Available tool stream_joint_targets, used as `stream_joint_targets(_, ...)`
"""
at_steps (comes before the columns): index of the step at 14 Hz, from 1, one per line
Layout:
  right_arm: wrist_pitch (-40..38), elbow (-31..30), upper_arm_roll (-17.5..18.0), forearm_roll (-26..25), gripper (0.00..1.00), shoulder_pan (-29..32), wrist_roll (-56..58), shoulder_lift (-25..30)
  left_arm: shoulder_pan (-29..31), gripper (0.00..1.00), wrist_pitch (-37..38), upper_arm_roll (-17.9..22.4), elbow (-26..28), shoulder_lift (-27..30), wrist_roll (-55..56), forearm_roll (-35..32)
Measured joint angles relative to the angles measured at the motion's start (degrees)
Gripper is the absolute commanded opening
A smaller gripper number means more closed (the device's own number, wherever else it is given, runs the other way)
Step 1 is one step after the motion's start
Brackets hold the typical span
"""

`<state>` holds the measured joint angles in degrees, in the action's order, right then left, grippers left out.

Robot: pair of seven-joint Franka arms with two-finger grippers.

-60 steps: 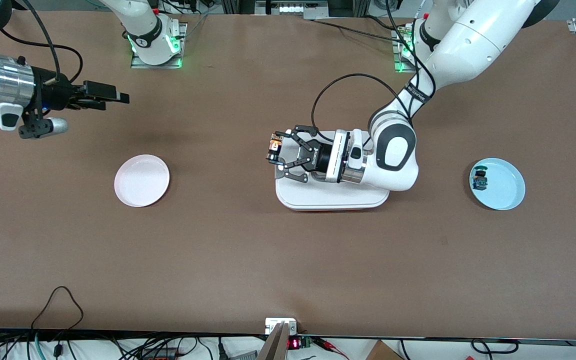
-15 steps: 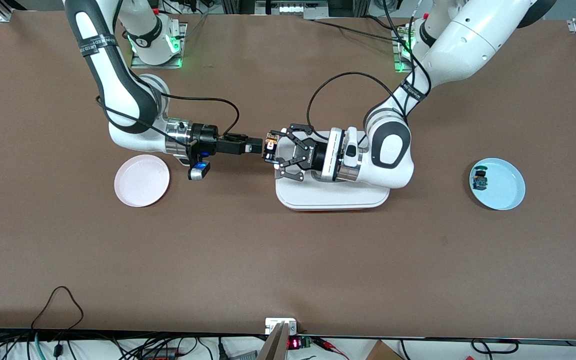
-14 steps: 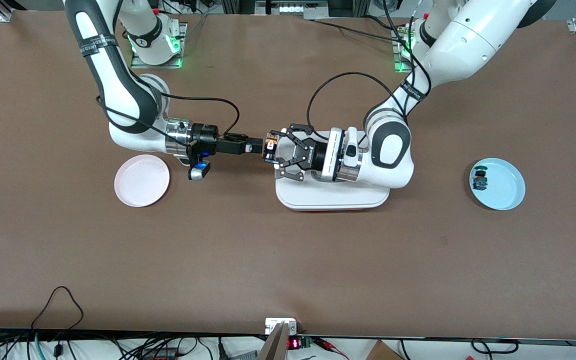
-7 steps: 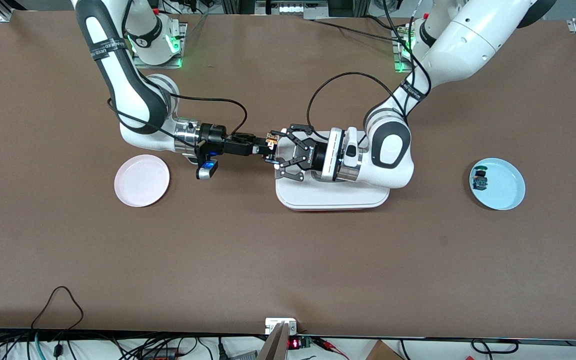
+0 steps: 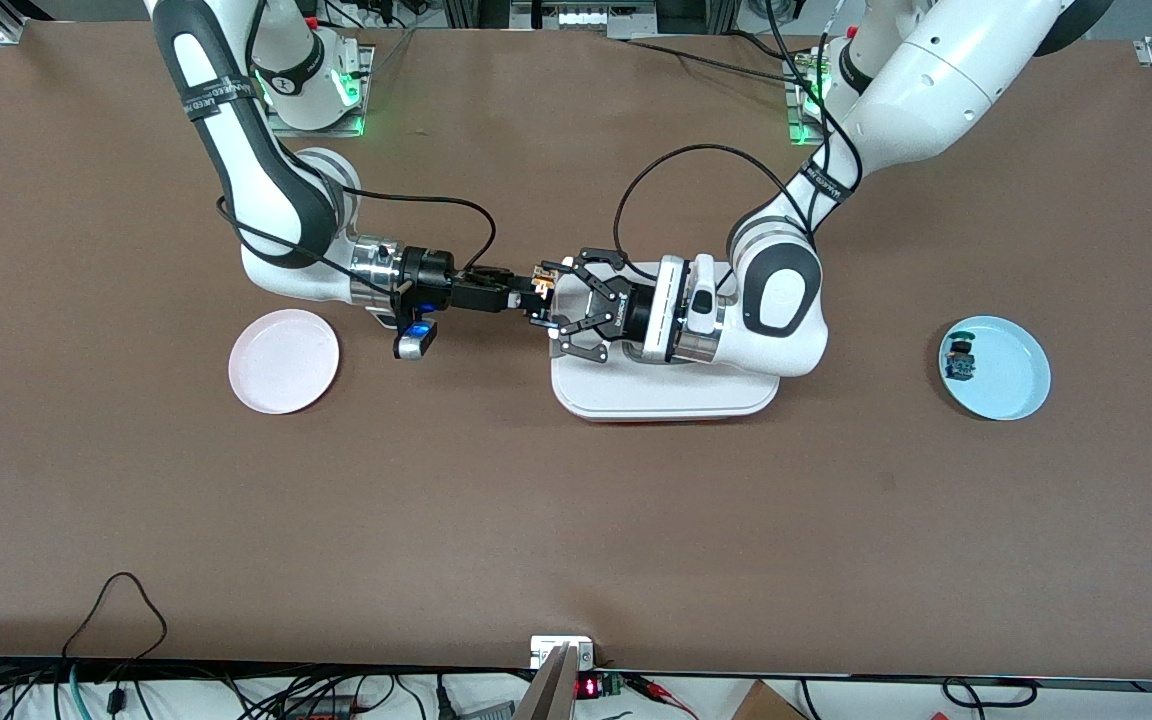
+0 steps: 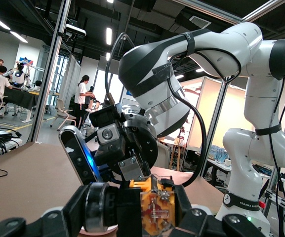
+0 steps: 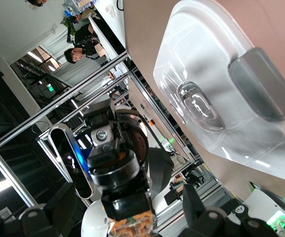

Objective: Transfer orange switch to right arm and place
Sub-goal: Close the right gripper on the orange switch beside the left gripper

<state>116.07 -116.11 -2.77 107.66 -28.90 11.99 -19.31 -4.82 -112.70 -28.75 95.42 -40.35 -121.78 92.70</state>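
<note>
You've got both grippers meeting over the brown tabletop (image 5: 576, 520), just above the edge of the white tray (image 5: 664, 395) toward the right arm's end. Your left gripper (image 5: 548, 303) is clamped tight on the orange switch (image 5: 542, 289), holding it out sideways in the air. Your right gripper (image 5: 521, 295) sits right at the switch with its fingers around it, though you cannot tell whether they have closed on it. In the left wrist view the switch's coppery end (image 6: 157, 212) faces you, with the right arm's blue-lit module (image 6: 83, 158) just past it. A pink plate (image 5: 284, 360) lies near the right arm; a blue plate (image 5: 1016, 395) at the left arm's end carries the green-capped switch (image 5: 960, 358). Around you, a lab: aluminium frames, ceiling lights, people at desks.
</note>
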Motion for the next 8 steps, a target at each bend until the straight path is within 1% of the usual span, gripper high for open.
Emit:
stream_joint_targets(2, 0.0, 0.0, 0.0, 0.0, 0.93, 0.0, 0.0, -0.2, 0.0, 0.00, 0.0, 0.0, 0.0, 0.0, 0.0, 0.0)
stream_joint_targets(3, 0.0, 0.0, 0.0, 0.0, 0.90, 0.0, 0.0, -0.3, 0.0, 0.00, 0.0, 0.0, 0.0, 0.0, 0.0, 0.0)
stream_joint_targets(4, 0.0, 0.0, 0.0, 0.0, 0.85, 0.0, 0.0, -0.5, 0.0, 0.00, 0.0, 0.0, 0.0, 0.0, 0.0, 0.0)
stream_joint_targets(5, 0.0, 0.0, 0.0, 0.0, 0.72, 0.0, 0.0, -0.5, 0.0, 0.00, 0.0, 0.0, 0.0, 0.0, 0.0, 0.0)
stream_joint_targets(6, 0.0, 0.0, 0.0, 0.0, 0.64, -0.1, 0.0, -0.6, 0.0, 0.00, 0.0, 0.0, 0.0, 0.0, 0.0, 0.0)
stream_joint_targets(8, -0.1, 0.1, 0.1, 0.1, 0.63, -0.2, 0.0, -0.6, 0.0, 0.00, 0.0, 0.0, 0.0, 0.0, 0.0, 0.0)
